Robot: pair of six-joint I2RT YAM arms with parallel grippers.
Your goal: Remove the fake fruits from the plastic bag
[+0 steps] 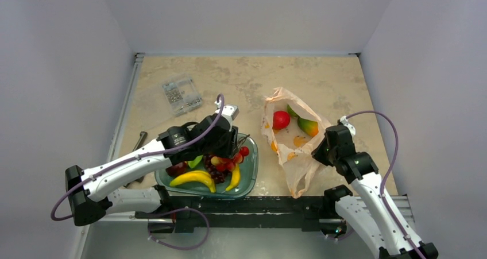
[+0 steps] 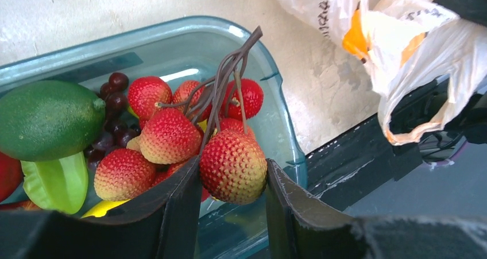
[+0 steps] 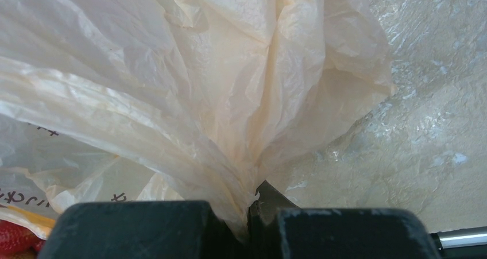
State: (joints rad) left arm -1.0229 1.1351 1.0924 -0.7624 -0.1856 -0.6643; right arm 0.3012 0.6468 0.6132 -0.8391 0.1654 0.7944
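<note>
The red-and-yellow berry bunch [image 2: 166, 135] on its brown stem hangs over the teal tray [image 2: 172, 26] and also shows in the top view [image 1: 231, 160]. My left gripper [image 2: 232, 162] is shut on one berry of it, over the tray's far right part. The peach-pink plastic bag [image 1: 296, 161] lies right of the tray. A red ball [image 1: 281, 119] and a green-orange piece [image 1: 308, 126] are inside it; orange patches are printed on it. My right gripper [image 3: 250, 210] is shut on a bunched fold of the bag [image 3: 201, 87] at its right edge [image 1: 319, 150].
The tray [image 1: 252, 167] also holds two yellow bananas [image 1: 192, 178], dark grapes [image 2: 112, 118], a green fruit [image 2: 49, 118] and a green piece [image 2: 57, 181]. A clear box of small parts [image 1: 181, 95] sits at the back left. A dark tool [image 1: 139, 141] lies at the left edge.
</note>
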